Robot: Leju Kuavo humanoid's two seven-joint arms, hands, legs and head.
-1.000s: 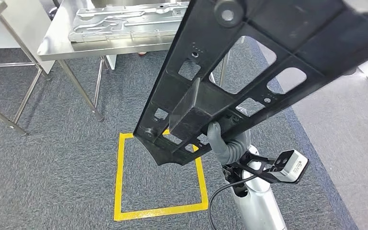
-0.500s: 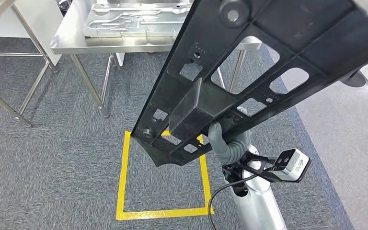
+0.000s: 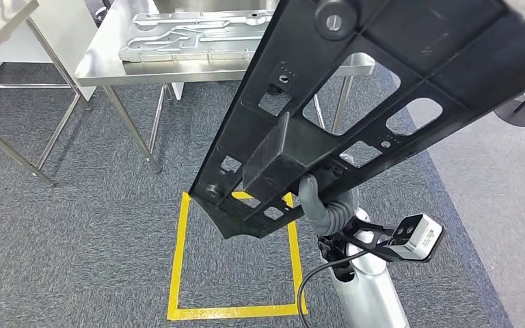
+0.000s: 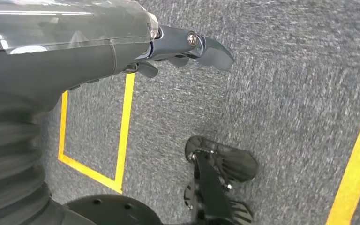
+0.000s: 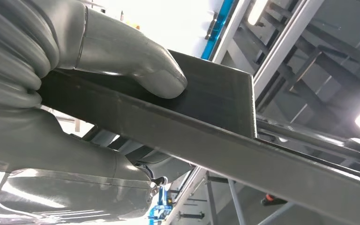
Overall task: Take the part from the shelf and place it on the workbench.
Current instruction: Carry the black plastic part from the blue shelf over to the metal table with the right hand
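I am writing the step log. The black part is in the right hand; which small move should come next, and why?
Probably carry on toward the steel workbench: the right hand grips the black part raised above the carpet, not over the bench.

Grey carpet floor (image 3: 89, 232) with a yellow taped square (image 3: 236, 312) at lower centre; steel table (image 3: 102, 58) on thin legs at upper left, carrying a metal panel (image 3: 184, 41).
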